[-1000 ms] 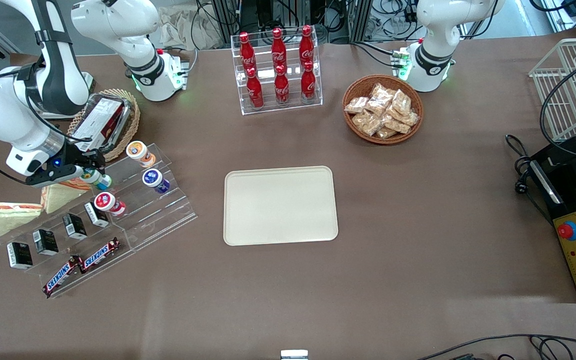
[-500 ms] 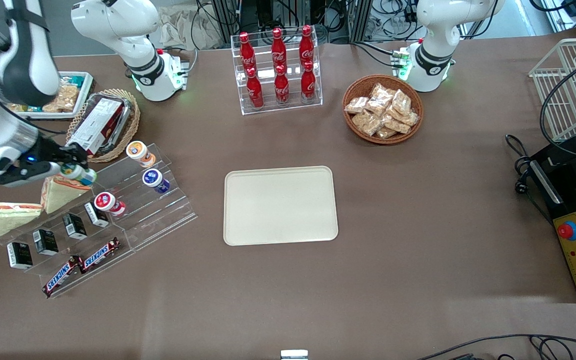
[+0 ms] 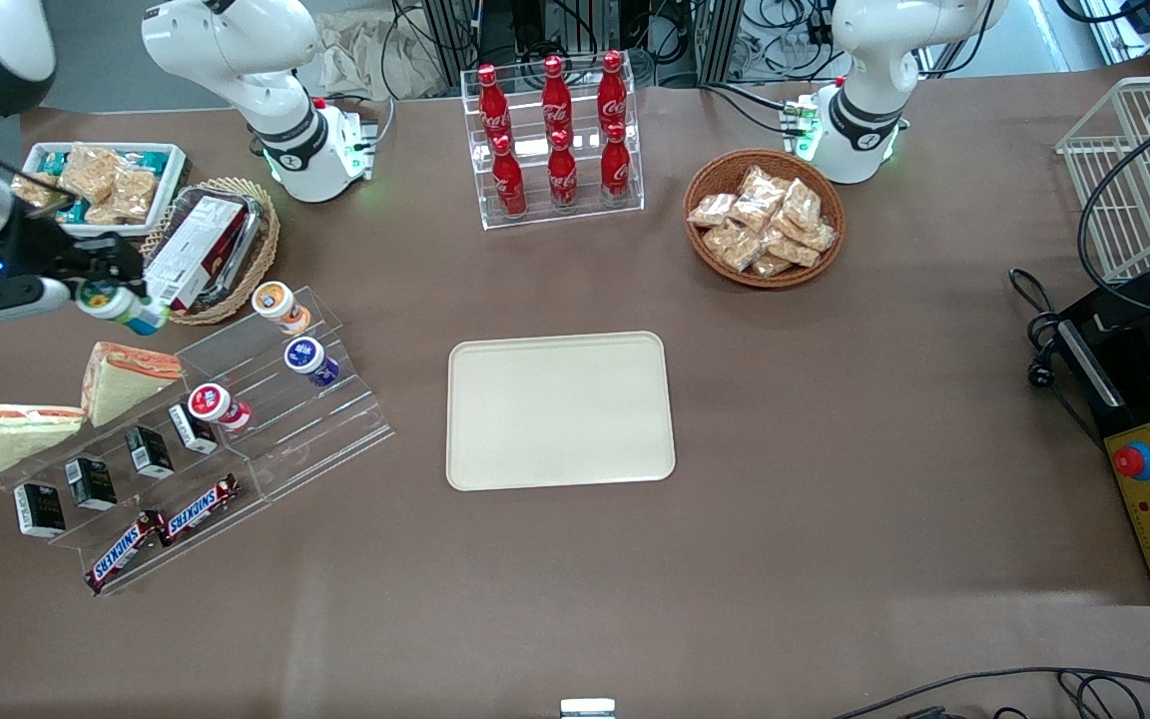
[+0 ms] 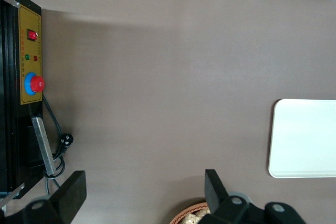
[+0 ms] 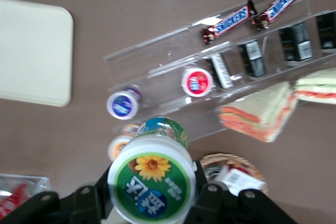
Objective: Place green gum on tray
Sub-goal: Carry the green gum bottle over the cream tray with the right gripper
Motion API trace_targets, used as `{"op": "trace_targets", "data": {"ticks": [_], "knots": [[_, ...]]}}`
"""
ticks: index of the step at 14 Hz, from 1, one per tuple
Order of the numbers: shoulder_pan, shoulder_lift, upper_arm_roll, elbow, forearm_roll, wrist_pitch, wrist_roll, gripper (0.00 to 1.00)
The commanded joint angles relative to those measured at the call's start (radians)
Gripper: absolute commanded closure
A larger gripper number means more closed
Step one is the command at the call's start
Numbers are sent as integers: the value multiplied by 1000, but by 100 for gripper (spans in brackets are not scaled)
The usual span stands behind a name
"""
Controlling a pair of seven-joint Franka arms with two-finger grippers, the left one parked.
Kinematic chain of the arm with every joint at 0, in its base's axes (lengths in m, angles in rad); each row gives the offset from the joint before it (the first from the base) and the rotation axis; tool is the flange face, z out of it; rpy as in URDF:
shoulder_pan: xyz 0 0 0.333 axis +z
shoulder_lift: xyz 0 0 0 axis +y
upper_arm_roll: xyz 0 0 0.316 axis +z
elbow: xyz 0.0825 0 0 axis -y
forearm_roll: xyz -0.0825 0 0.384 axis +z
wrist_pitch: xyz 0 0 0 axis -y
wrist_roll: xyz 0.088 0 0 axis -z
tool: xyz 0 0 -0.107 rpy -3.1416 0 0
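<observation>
1 small bottle of green gum (image 3: 121, 306) hangs at the left edge of the front view, clamped between the fingers of the gripper (image 3: 108, 290), clear of the table and lifted off the clear plastic display rack (image 3: 236, 419) that fills the lower left of that frame. The right wrist view shows the grip plainly: the green-and-white lid (image 5: 151, 184) faces the camera with a black finger pressed against each side, so the bottle's long axis runs roughly along the camera's line of sight, and in the front view it looks tilted rather than upright.

The tray (image 3: 560, 411), cream-coloured and bare, sits in the middle of the front view, well apart from the held bottle and nearer to the front camera. That is the relation the next move appears to turn on: the tray lies toward the parked arm's end of the table from the gripper, with the rack standing between them. The carry will probably need to pass above the rack's top step, where an orange-lidded bottle (image 3: 276, 302) stands, with a purple-lidded bottle (image 3: 307, 358) and a red-lidded bottle (image 3: 213, 403) 1 step lower.

2 sandwich wedges (image 3: 126, 374) rest beside the rack, just below the gripper in the front view, and a wicker basket (image 3: 226, 245) holding a boxed item sits just beside it.
</observation>
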Motion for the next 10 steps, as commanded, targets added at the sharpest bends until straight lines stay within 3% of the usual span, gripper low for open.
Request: {"op": "trace_targets", "data": {"ticks": [1, 6, 10], "knots": [[-1, 53, 131, 76, 59, -32, 266, 96], [6, 165, 345, 118, 81, 56, 674, 96], [126, 223, 359, -36, 63, 306, 865, 96]]}}
